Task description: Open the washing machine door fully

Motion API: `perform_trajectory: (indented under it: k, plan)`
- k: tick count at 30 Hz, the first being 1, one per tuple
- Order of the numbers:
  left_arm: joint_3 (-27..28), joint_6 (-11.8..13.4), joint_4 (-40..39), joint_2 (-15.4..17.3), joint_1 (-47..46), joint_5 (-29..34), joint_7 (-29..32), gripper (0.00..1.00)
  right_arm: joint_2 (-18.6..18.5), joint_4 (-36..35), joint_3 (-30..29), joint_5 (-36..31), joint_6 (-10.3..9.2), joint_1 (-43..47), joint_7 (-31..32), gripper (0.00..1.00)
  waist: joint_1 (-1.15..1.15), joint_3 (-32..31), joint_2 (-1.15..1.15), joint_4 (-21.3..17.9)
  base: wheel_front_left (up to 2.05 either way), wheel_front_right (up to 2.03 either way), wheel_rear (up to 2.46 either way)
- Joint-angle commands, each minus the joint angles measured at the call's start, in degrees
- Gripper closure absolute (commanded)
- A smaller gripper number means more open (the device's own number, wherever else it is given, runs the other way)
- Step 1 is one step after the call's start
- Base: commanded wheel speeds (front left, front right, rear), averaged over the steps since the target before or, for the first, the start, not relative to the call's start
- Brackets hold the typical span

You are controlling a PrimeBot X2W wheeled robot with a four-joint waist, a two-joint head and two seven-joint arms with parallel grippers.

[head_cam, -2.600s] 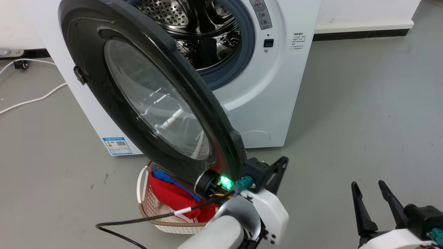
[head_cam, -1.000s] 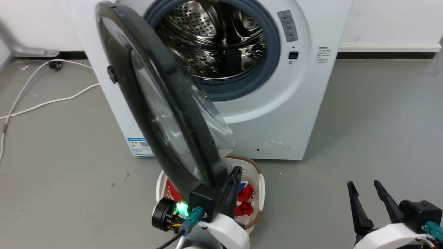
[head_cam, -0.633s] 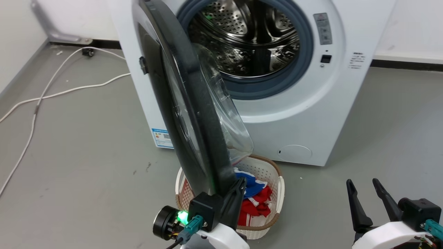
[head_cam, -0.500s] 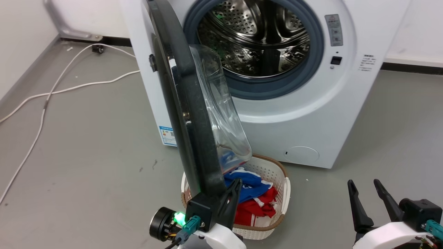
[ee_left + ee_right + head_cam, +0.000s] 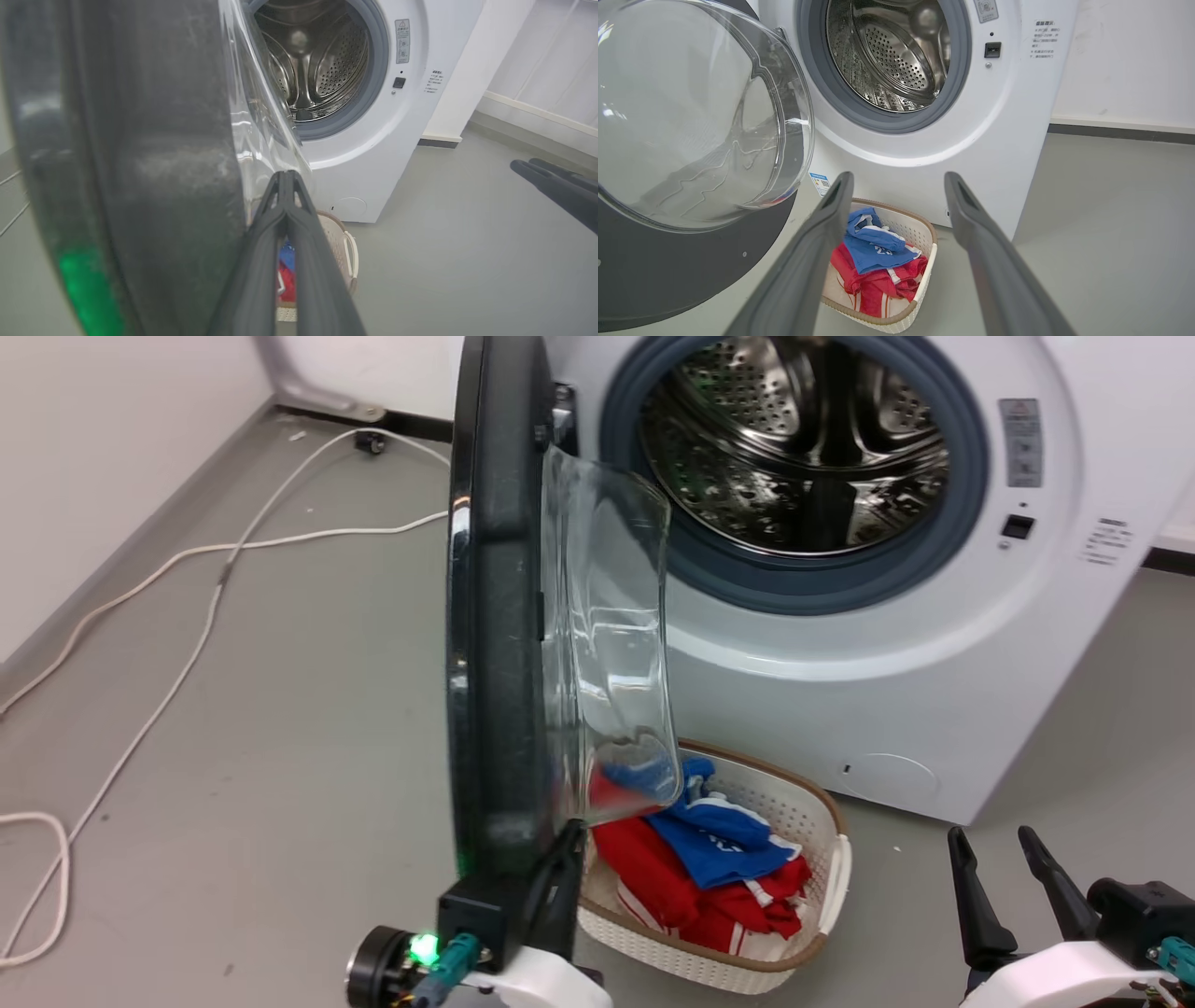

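Head view showing the washing machine door edge-on, halfway out from the washing machine, so probably best pushing it wider along its hinge arc with the closed left pincer pressing the inner rim, leaving the open right pincer clear.

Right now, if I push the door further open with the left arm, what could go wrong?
The left end effector is shut and only leans against the inner rim of the washing machine door, not clamped on it, so it may slip off mid-swing.
The laundry basket sits right beside the door's low edge; the arm could knock it.
A white cable lies on the floor on the opening side; the base might roll over it.
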Motion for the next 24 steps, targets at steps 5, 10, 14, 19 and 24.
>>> perform_trajectory:
  k: [5, 10, 14, 19, 24]
  plan:
    - [3.3, 1.7, -0.3, 2.6, 2.0, -1.2, -1.2, 1.0, 0.2, -0.5, -0.4, 0.0, 0.0, 0.1, -0.1, 0.0, 0.0, 0.5, 0.0, 4.3, 0.0, 0.0, 0.0]
    - [6.8, 1.6, 0.2, 4.9, 3.0, -3.5, -2.1, 1.0, 0.2, -0.7, -0.4, -0.2, 0.0, -0.7, 0.3, 0.0, 0.0, 1.1, 0.0, 6.0, 0.0, 0.0, 0.0]
    - [10.1, 0.9, 2.5, 7.0, 4.0, -5.9, -2.9, 1.0, -0.2, -1.1, -0.2, -0.1, 0.0, -0.8, 0.5, 0.0, 0.0, 1.7, 0.0, 6.2, 0.0, 0.0, 0.0]
    - [15.7, -0.3, 5.4, 8.8, 4.3, -9.2, -5.9, 1.0, -1.2, -1.9, -0.3, 0.1, 0.0, -1.3, 1.2, 0.0, 0.0, 3.8, 0.0, 5.0, 0.0, 0.0, 0.0]
    - [21.9, -1.5, 8.1, 10.6, 3.0, -11.8, -8.2, 1.0, -2.1, -3.0, -0.6, 0.1, 0.0, -2.1, 2.1, 0.0, 0.0, 6.7, 0.0, 3.3, 0.0, 0.0, 0.0]
